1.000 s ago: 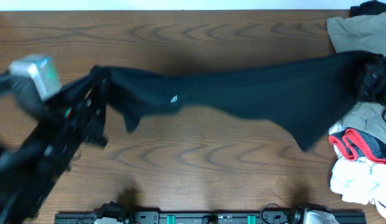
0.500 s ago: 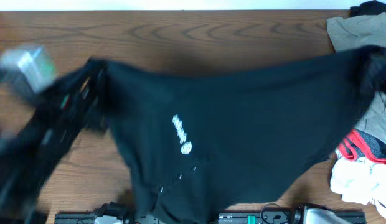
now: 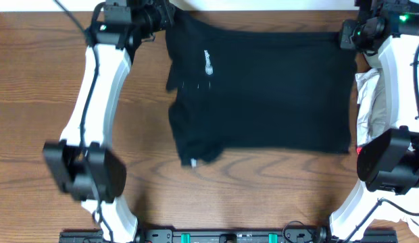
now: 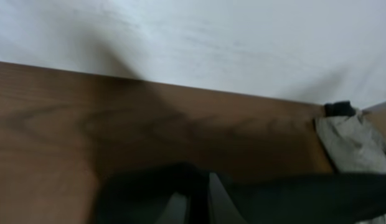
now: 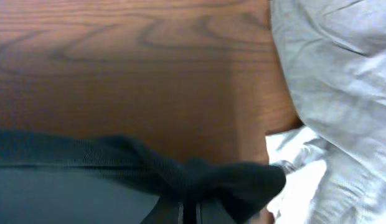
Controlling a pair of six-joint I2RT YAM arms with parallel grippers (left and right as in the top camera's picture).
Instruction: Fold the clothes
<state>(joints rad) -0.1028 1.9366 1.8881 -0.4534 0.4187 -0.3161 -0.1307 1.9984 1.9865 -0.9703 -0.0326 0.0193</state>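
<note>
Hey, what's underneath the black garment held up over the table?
Wooden table shows around the black garment, and my grippers hold it up over that. Its right edge reaches the pale clothes pile; whether it overlaps them, or hides anything else, is covered.

Flanking the surface point(image 3: 263, 192), my left arm point(image 3: 94, 94) and right arm point(image 3: 399, 74) show white links, black joints, thin black cables.

No legible text; blurred white print point(image 3: 208, 64) on black garment point(image 3: 263, 94)
</note>
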